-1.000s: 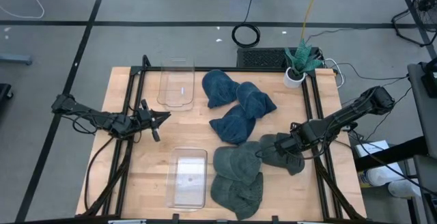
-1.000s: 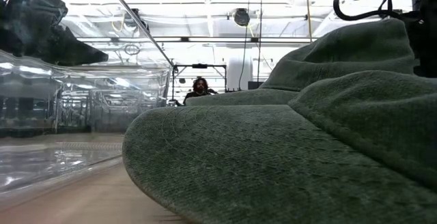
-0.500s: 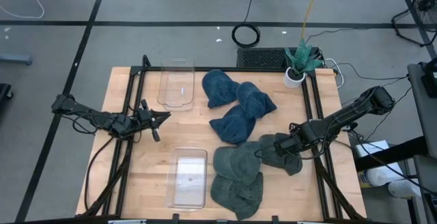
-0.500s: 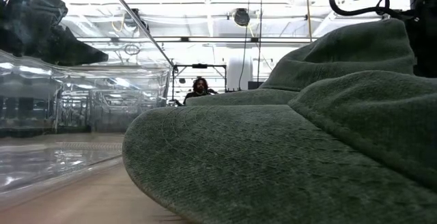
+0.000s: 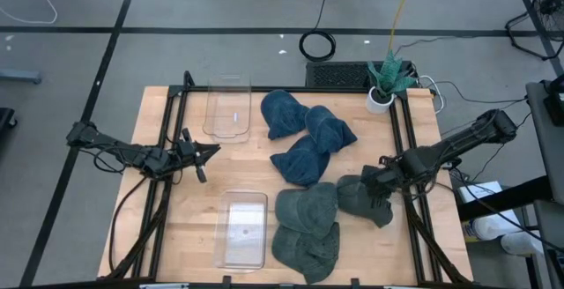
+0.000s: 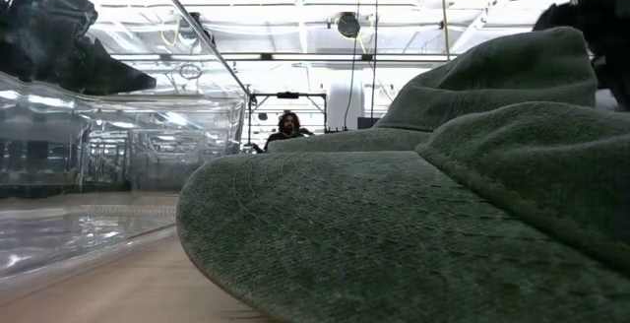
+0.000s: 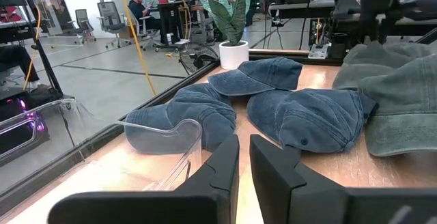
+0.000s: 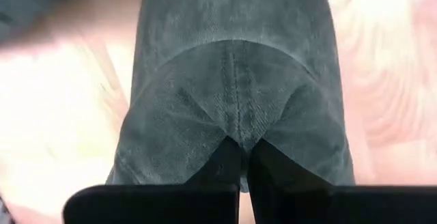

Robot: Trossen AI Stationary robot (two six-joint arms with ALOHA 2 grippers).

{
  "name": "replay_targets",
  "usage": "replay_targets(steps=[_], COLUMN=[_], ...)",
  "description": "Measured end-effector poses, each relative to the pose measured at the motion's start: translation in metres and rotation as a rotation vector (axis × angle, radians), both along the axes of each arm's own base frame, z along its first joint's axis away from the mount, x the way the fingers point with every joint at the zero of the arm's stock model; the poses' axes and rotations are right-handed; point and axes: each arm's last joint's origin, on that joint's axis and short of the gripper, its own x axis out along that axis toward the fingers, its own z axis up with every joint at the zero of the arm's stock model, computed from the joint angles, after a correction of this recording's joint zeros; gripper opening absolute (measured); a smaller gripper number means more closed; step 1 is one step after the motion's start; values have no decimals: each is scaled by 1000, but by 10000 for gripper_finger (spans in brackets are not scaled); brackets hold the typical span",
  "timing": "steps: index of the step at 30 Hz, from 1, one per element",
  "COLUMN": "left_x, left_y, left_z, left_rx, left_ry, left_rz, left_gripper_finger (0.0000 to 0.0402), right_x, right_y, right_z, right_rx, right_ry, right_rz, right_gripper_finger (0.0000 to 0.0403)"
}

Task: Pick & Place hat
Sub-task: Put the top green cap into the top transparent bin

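The right gripper (image 5: 374, 181) pinches a dark grey-green cloth hat (image 5: 361, 199) at the wooden table's (image 5: 176, 227) right side, beside two similar hats. The left gripper (image 5: 208, 152), nearly closed and empty, waits at the left.

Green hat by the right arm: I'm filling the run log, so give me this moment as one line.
phase: grasp | right gripper: shut on green hat | left gripper: nearly shut, empty, waiting left of table | clear bins: empty

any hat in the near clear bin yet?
No. In the high view the near clear bin holds no hat; the green hats and blue hats lie on the table.
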Motion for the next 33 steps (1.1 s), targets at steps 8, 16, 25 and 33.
replay_targets(steps=[8,16,25,33], left_x=[0,0,0,0], left_y=[0,0,0,0], left_z=[0,0,0,0], left_rx=[0,0,0,0], left_ry=[0,0,0,0], left_rz=[0,0,0,0], left_gripper_finger=[47,47,47,47], right_x=[-15,-28,-13,13], right_y=[-8,-17,-18,-11], right_z=[30,56,88,82], right_rx=[91,63,-212,-517], right_ry=[-296,-607,-1059,-1467], right_rz=[-36,-27,54,134], right_gripper_finger=[0,0,0,0])
